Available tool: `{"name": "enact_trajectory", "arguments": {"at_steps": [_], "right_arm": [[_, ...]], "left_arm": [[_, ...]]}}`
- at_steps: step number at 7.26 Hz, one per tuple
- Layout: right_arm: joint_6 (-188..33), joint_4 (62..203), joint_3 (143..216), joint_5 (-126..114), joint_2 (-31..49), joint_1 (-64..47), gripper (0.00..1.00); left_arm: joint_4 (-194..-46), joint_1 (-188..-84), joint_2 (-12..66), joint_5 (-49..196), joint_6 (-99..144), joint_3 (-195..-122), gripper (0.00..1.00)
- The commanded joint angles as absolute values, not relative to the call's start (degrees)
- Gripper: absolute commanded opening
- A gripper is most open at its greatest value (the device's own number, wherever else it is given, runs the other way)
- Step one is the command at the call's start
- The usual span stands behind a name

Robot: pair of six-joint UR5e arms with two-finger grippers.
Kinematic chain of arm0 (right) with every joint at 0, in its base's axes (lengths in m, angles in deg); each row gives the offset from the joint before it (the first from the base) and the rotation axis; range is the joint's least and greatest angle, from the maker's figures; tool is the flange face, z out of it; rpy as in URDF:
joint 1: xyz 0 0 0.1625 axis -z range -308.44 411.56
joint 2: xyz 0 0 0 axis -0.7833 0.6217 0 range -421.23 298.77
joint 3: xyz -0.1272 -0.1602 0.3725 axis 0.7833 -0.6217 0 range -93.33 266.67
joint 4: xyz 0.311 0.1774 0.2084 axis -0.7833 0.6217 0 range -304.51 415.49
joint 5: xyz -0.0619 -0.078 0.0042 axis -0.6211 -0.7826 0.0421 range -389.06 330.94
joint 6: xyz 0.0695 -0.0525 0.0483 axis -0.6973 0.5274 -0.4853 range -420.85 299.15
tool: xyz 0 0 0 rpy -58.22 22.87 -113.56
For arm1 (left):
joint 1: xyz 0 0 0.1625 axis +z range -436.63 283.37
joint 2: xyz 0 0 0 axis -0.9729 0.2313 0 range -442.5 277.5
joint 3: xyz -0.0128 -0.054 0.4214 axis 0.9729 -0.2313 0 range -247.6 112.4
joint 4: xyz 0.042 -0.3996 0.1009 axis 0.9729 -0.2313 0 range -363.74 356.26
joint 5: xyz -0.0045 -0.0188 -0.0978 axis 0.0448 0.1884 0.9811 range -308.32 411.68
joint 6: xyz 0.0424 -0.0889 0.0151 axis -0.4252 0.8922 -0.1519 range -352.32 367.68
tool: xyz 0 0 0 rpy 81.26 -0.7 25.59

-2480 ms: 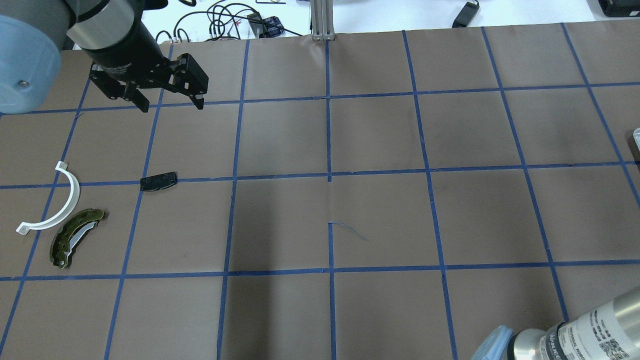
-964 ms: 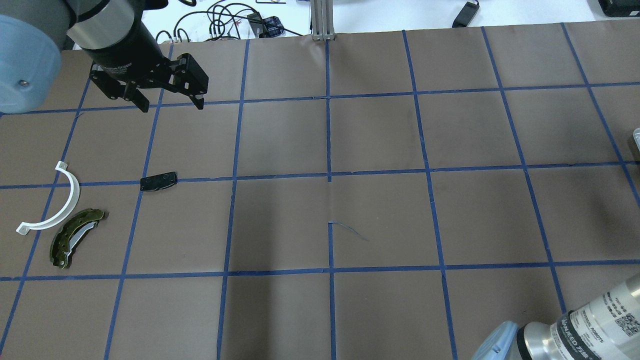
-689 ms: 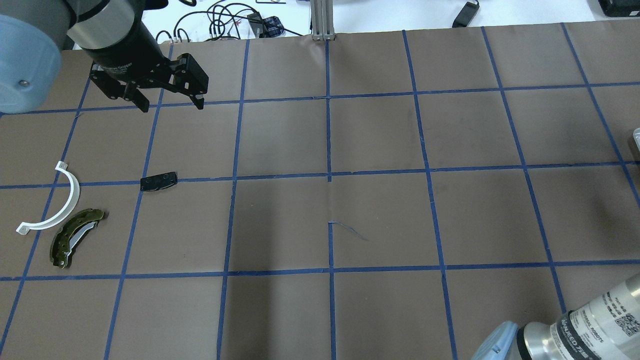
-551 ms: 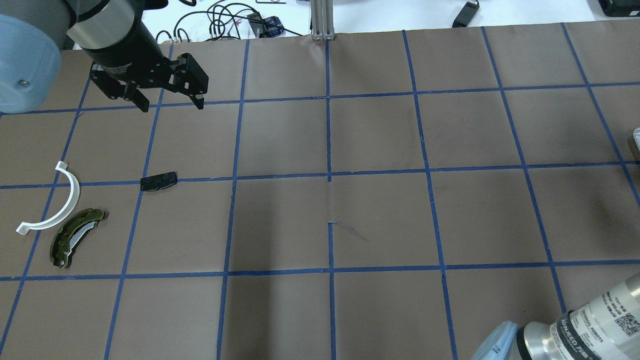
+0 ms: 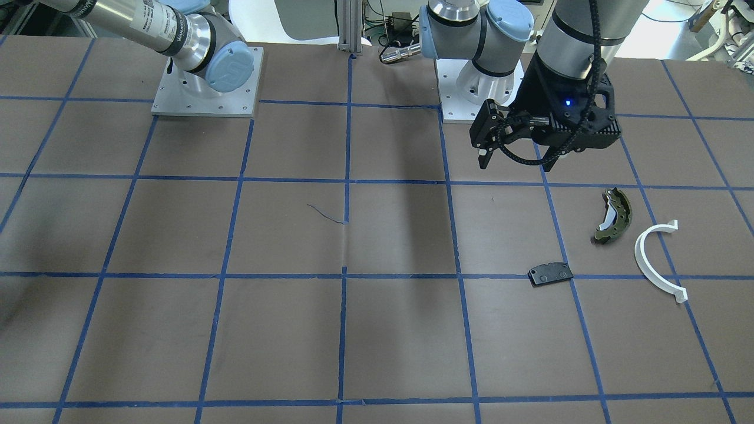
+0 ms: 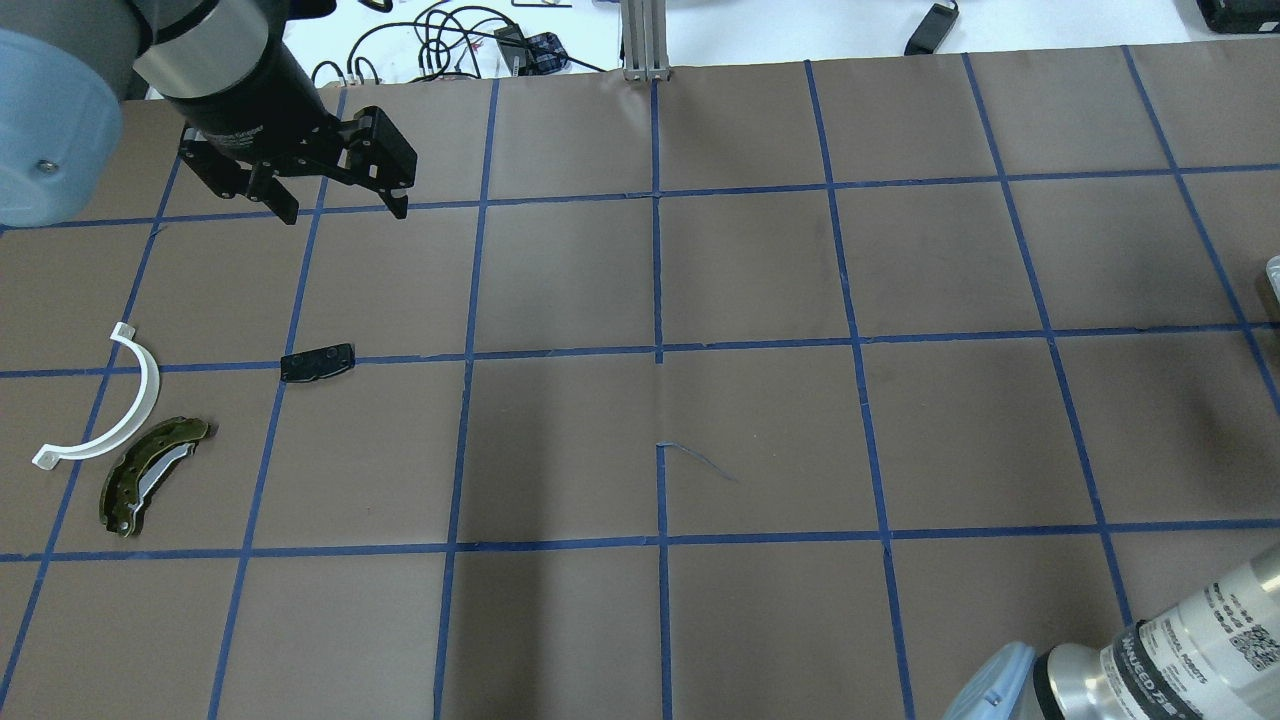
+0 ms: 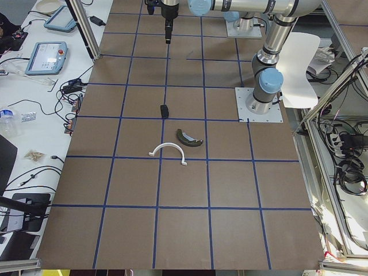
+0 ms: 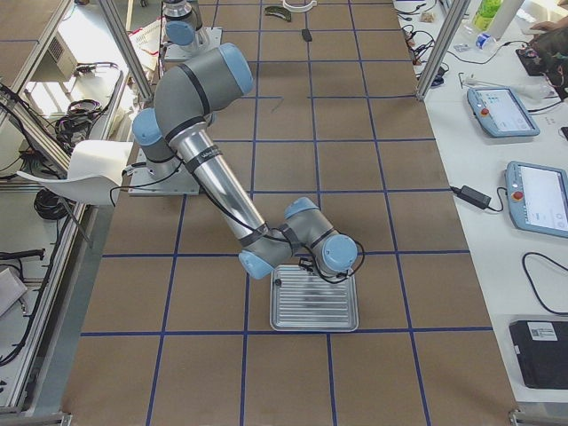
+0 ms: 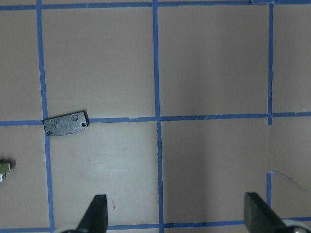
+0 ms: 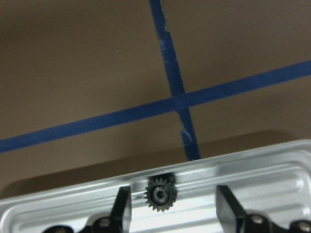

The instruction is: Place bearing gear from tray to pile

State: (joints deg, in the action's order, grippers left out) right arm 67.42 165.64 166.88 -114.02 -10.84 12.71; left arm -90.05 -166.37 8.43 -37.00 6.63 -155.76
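The gear (image 10: 161,194) lies in the metal tray (image 10: 272,160), just under its rim at the bottom centre of the right wrist view. The right gripper (image 10: 173,190) hangs over it, partly closed and empty, one finger on either side. This looks like the pick itself. Next it should finish closing on the gear, then carry it to the pile at the overhead view's left: brake shoe (image 6: 150,475), white half-ring (image 6: 110,405), black plate (image 6: 317,362). The left gripper (image 6: 345,208), upper left there, is wide open and empty.
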Motion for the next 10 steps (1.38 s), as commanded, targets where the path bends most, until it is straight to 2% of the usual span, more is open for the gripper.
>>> {"name": "enact_trajectory", "arguments": {"at_steps": [1, 3, 7, 10], "right_arm": [[67.4, 165.7, 166.7, -114.2, -10.9, 12.7, 0.35], [67.2, 165.7, 166.6, -116.4, -10.7, 12.5, 0.00], [65.3, 165.5, 166.0, -118.9, -8.3, 11.5, 0.00], [54.6, 154.2, 166.6, -118.7, -2.0, 7.5, 0.00]], "left_arm": [[-90.0, -166.4, 8.5, -37.0, 6.6, -155.8, 1.00], [-90.0, -166.4, 8.5, -37.0, 6.6, -155.8, 1.00], [-90.0, -166.4, 8.4, -37.0, 6.6, -155.8, 1.00], [-90.0, -166.4, 8.4, -37.0, 6.6, -155.8, 1.00]]}}
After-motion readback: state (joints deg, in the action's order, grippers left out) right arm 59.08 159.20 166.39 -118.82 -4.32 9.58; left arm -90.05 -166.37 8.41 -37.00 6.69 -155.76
